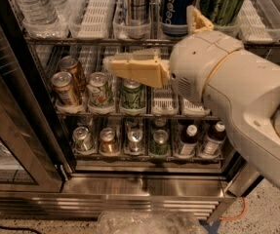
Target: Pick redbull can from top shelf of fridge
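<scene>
The redbull can [138, 1], slim and silver with dark blue blocks, stands in a clear lane bin on the top shelf [100, 39] of the open fridge [144, 184]. Its top is cut off by the frame edge. A wide dark blue Pepsi can [178, 3] stands to its right, then a wide green can [223, 3]. My gripper [134, 66], tan on a large white arm [227, 82], hangs in front of the middle rack. It is just below the top shelf, under the redbull can, and holds nothing.
Water bottles [34, 6] fill the top shelf's leftmost bin. Several cans [100, 89] stand on the middle rack, and cans and small bottles [188, 139] on the lowest. The dark-framed glass door [12, 130] is swung open at left. A crumpled plastic bag [149, 222] lies on the floor.
</scene>
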